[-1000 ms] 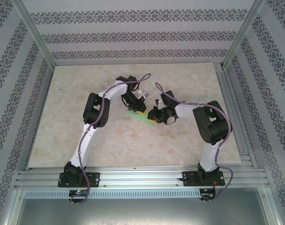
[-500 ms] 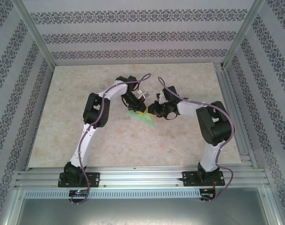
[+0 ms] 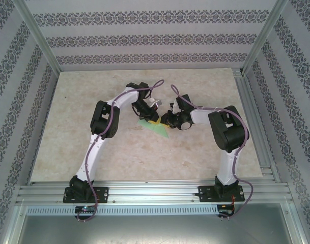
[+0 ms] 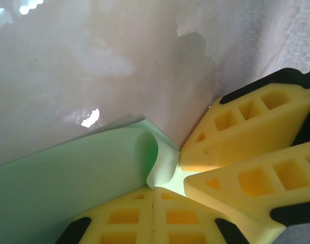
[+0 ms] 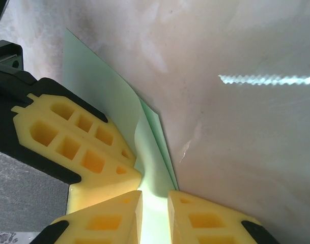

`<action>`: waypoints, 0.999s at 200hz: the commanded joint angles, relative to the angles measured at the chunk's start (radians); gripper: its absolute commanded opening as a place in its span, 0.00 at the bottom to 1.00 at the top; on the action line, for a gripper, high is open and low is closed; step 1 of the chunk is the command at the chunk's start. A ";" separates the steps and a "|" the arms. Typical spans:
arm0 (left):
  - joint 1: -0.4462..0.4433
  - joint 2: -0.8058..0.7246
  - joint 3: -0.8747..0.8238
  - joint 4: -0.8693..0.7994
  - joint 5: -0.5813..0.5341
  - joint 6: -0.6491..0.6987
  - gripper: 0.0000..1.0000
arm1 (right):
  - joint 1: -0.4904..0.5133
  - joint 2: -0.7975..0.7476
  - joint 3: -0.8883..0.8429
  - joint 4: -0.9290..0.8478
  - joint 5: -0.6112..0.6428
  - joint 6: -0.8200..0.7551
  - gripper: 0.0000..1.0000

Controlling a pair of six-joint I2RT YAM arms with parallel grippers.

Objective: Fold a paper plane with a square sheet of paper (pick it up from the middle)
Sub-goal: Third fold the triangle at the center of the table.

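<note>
Green paper sheet (image 4: 68, 178), part-folded.
Left gripper (image 4: 152, 190) jaws closed atop it; right gripper (image 5: 155, 195) jaws slightly parted round raised flap.

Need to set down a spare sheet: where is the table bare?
Bare: the table strip along the back wall, the left side by the left arm, the near strip between the bases. Crowded mid-table, where the right arm meets the left over the paper.

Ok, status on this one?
Left jaws shut, tips on the paper. Right jaws slightly apart at its lifted flap. Nothing in the way.
</note>
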 commanded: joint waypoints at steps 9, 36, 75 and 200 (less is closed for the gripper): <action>0.010 0.031 0.016 -0.016 -0.023 0.026 0.01 | 0.003 -0.038 0.000 -0.018 0.026 -0.006 0.21; 0.009 0.029 0.019 -0.017 -0.024 0.028 0.01 | 0.013 -0.106 -0.009 -0.019 0.007 -0.002 0.22; 0.010 0.029 0.021 -0.017 -0.023 0.027 0.01 | 0.039 -0.079 -0.048 0.000 -0.004 0.006 0.22; 0.010 0.030 0.021 -0.018 -0.024 0.027 0.01 | 0.004 -0.101 -0.067 0.101 0.003 0.075 0.15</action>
